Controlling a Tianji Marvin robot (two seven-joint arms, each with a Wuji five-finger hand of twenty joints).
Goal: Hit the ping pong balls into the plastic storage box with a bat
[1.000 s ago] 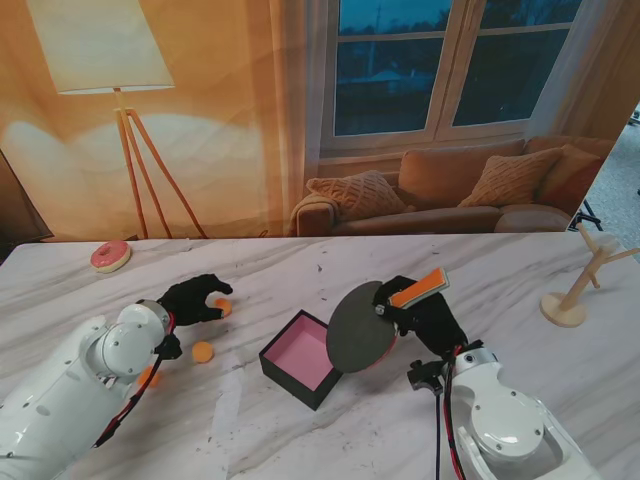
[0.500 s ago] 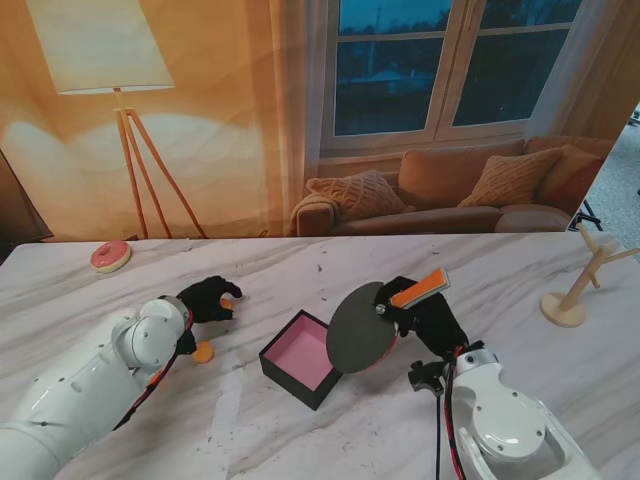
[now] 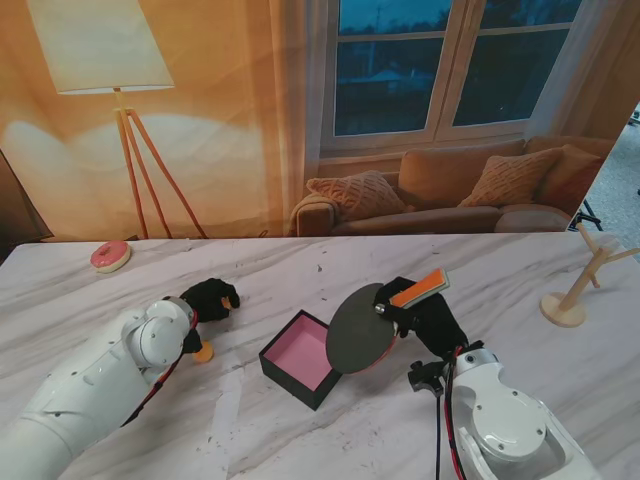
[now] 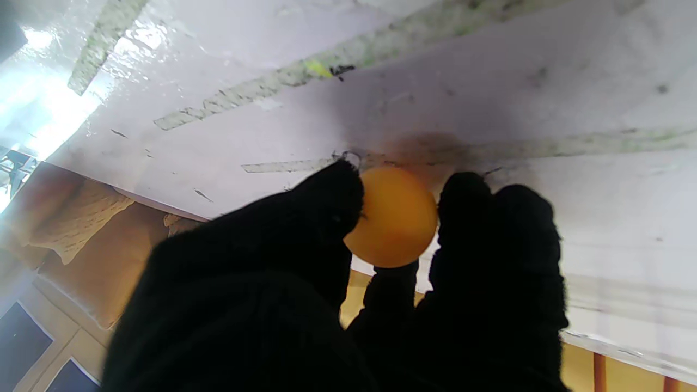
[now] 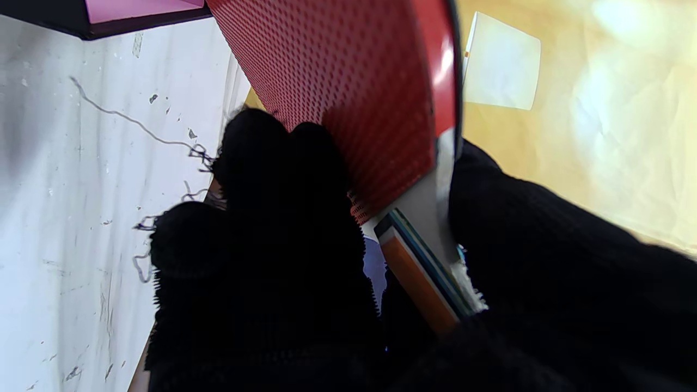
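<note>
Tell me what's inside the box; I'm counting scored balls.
The box shows only a bare pink floor, no balls. The bat in the right robot hand covers its right corner, so that part is unseen.

The white marble-look table top (image 3: 330, 420) is smooth and glossy, with grey veins and glare in the left wrist view. Both black hands (image 3: 212, 298) (image 3: 425, 315) wear fuzzy knitted cloth, frayed threads showing on the right. The round orange ball (image 4: 392, 216) looks smooth, matt plastic. The bat's red rubber face (image 5: 348, 81) is pimpled; its orange handle (image 3: 418, 288) shows layered wood. White arm shells (image 3: 90, 385) are glossy plastic
</note>
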